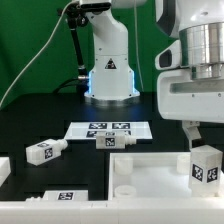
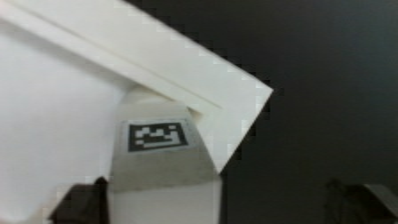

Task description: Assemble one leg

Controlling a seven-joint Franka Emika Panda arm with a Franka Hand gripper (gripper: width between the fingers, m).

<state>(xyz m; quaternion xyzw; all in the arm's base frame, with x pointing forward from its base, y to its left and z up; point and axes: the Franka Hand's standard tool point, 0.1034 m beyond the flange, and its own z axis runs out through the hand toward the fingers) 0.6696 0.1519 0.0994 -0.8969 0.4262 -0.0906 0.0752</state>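
A leg (image 1: 206, 167), a chunky white post with a marker tag on its side, stands upright at the corner of the white tabletop (image 1: 140, 172) on the exterior view's right. My gripper (image 1: 203, 140) is right above it. In the wrist view the leg (image 2: 169, 160) reaches up between my fingers at the tabletop's corner (image 2: 107, 90). It lies against one finger (image 2: 80, 205), with a wide dark gap to the other finger (image 2: 365, 200). The gripper (image 2: 222, 205) is open.
The marker board (image 1: 110, 129) lies in front of the robot base (image 1: 108, 70). Two loose legs (image 1: 45, 151) (image 1: 112, 142) lie on the black table left of the tabletop. Another tagged white part (image 1: 55, 197) lies at the front left.
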